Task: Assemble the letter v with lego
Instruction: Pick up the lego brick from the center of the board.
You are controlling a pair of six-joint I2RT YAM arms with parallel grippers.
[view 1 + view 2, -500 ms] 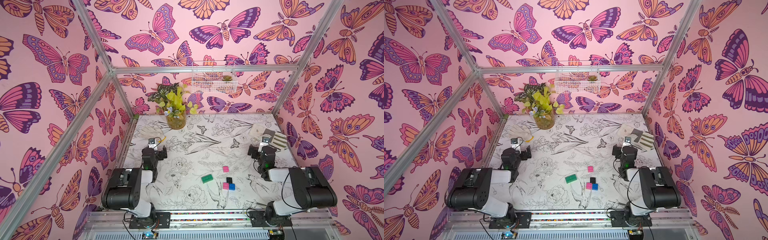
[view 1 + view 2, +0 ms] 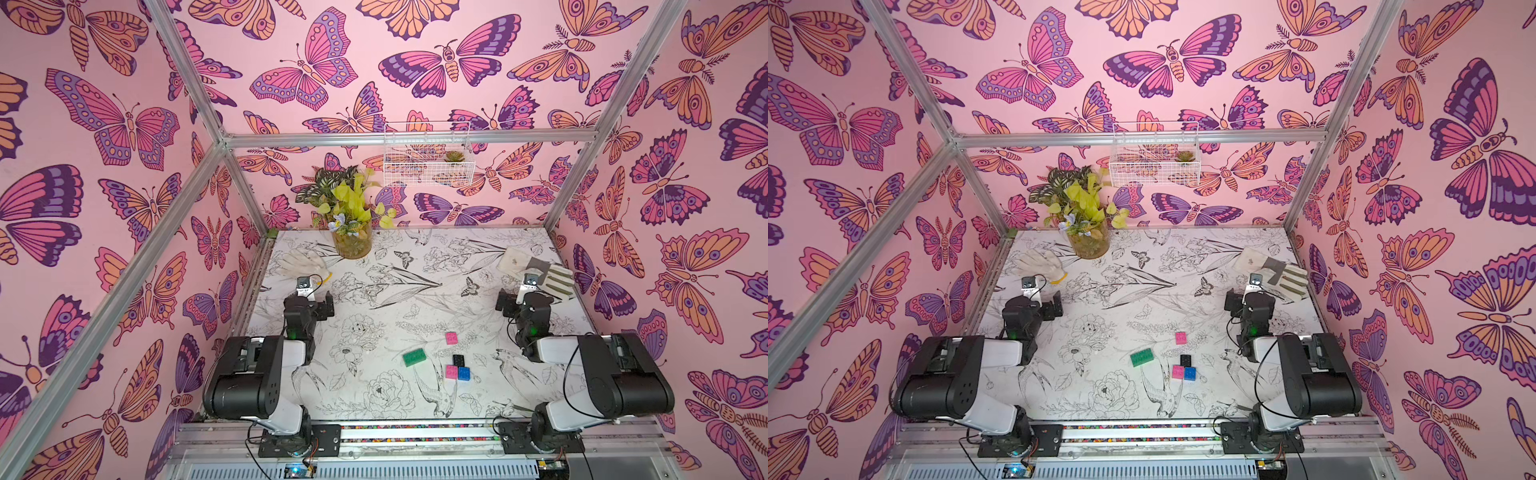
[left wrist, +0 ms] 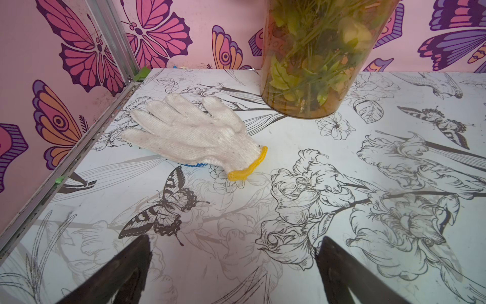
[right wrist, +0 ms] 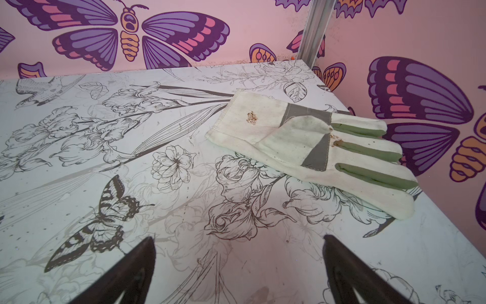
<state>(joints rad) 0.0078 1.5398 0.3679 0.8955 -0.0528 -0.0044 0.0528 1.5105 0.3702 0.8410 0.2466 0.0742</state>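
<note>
We see both arms folded at their own sides of the tabletop (image 2: 415, 270), each aimed at the far wall rather than at the work. The left end effector (image 3: 236, 238) stands spread wide with nothing between its jaws, facing a white knit glove (image 3: 194, 136). The right end effector (image 4: 239, 238) is just as wide and just as empty, facing a canvas glove (image 4: 302, 147).

The lego (image 2: 1186, 360) lies loose between the arms, nearer the right one. A green brick (image 2: 412, 358) sits apart, a lone pink brick (image 2: 451, 337) lies farther back, and a black brick (image 2: 458, 360), second pink brick (image 2: 451, 372) and blue brick (image 2: 464, 373) cluster together, touching or nearly so.

No letter v is built yet. We judge this a resting pose, with the jaws wide so either arm can drop straight onto a first brick.
</note>
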